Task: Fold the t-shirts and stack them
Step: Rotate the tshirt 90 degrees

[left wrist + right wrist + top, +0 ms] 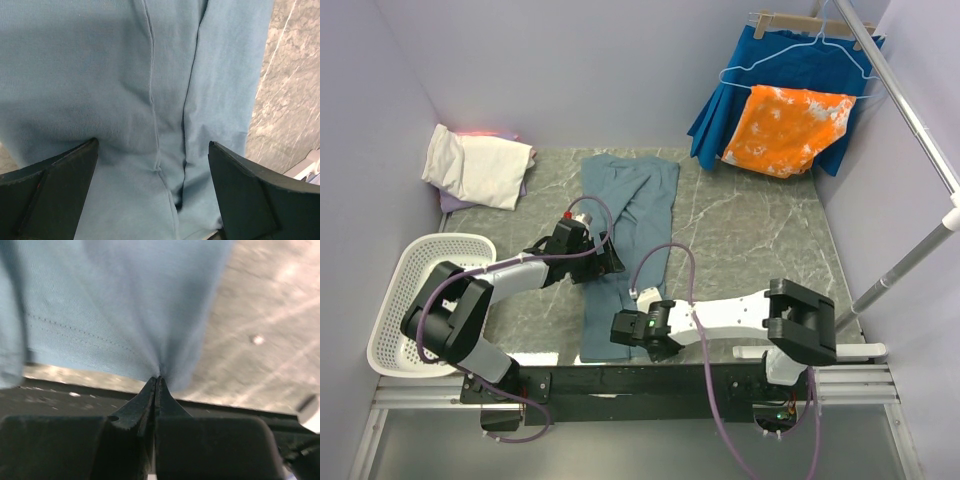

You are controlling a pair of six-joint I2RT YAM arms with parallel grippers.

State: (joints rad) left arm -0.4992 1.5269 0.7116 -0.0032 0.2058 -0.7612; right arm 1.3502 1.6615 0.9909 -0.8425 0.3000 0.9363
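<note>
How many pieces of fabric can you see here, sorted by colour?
blue-grey t-shirt: 1
cream-white t-shirt: 1
lavender t-shirt, mostly hidden: 1
royal-blue garment: 1
orange-and-white cloth: 1
coral-pink cloth, mostly hidden: 1
Total: 6

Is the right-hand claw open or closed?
Closed: the right gripper shows no gap between its tips, pinching an edge of the blue-grey t-shirt.
</note>
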